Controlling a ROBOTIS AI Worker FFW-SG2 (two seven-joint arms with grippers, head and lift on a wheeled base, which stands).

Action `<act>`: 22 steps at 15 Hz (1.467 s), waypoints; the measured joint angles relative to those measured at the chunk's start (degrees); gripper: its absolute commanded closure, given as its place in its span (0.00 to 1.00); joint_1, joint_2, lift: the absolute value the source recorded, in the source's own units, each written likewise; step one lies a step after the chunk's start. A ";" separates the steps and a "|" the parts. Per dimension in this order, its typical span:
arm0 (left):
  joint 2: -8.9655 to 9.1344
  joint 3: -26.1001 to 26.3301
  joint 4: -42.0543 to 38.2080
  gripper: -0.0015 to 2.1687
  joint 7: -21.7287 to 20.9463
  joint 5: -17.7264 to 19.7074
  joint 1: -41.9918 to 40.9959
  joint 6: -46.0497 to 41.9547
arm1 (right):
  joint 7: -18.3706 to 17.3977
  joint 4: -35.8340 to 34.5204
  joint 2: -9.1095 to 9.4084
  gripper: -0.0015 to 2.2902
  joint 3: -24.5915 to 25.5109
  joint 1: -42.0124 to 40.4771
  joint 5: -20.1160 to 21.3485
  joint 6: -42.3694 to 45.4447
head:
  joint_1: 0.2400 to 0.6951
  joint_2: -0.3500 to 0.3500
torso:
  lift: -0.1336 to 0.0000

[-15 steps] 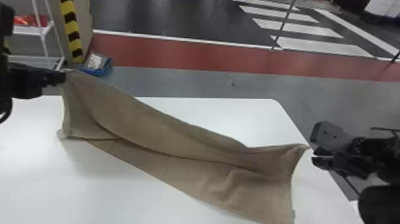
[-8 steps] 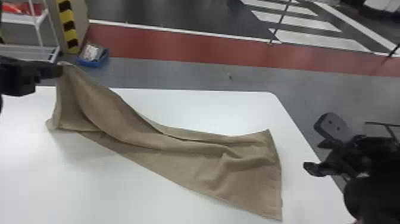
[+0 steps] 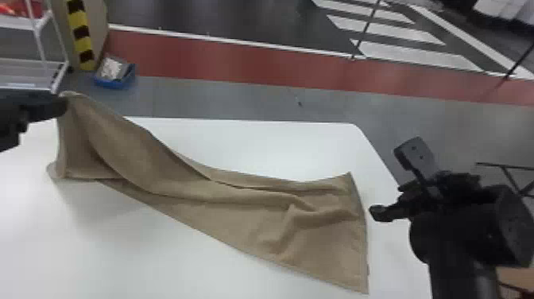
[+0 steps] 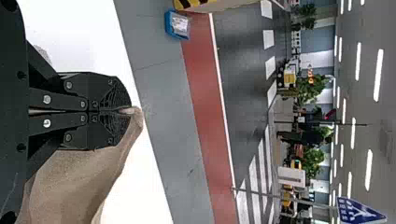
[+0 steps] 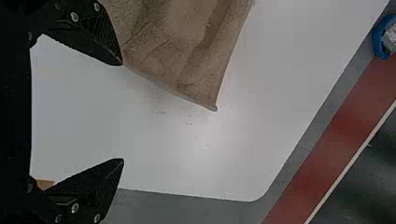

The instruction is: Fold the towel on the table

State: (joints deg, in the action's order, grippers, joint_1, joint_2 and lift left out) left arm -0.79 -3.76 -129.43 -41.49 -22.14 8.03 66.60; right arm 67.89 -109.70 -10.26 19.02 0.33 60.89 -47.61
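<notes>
The plain brown cloth towel (image 3: 246, 222) stretches diagonally over the smooth white table (image 3: 254, 147), its left end raised and its right end lying on the tabletop. At the raised end, the black left gripper (image 3: 65, 104) has its two flat fingers closed on a corner; in the left wrist view the fingers (image 4: 109, 98) meet, with a small tuft of cloth showing at their tips. From that pinch the fabric drops to the table, where another corner at the same end rests, and long soft folds run toward the right.

The black right gripper (image 3: 391, 182) stands just beyond the towel's right edge with its fingers spread wide apart, holding nothing. The right wrist view shows the edge of the cloth close by the tip of one finger (image 5: 100, 42); whether they touch, I cannot tell. The other finger (image 5: 95, 189) is well apart from the cloth. A free corner of the towel lies on the table, past the fingertips, and short rumpled ridges cross the cloth near that end.

As for labels, the left wrist view shows a blue sign with white markings (image 4: 357, 212) and a pale rectangular board (image 4: 292, 177) in the background, the board's markings too small to tell.
</notes>
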 measured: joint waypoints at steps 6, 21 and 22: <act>0.00 -0.23 -1.81 0.73 -0.55 0.26 -2.68 -1.38 | -3.70 6.51 5.92 0.30 -3.67 1.78 0.30 -0.22 | 1.00 0.19 | 0.07; -0.90 -0.59 0.83 0.73 0.15 0.27 -2.84 -6.51 | 5.33 -19.12 5.68 0.61 3.16 -18.25 -12.11 2.46 | 1.00 0.22 | 0.07; -0.89 -0.47 1.00 0.73 0.17 0.26 -2.80 -6.58 | 8.41 -19.66 5.71 0.29 3.14 -19.68 -12.10 4.00 | 1.00 0.23 | 0.07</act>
State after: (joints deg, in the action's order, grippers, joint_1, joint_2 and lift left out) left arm -1.68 -4.23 -128.43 -41.32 -21.88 5.24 60.01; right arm 76.30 -129.36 -4.55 22.16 -19.35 48.79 -43.61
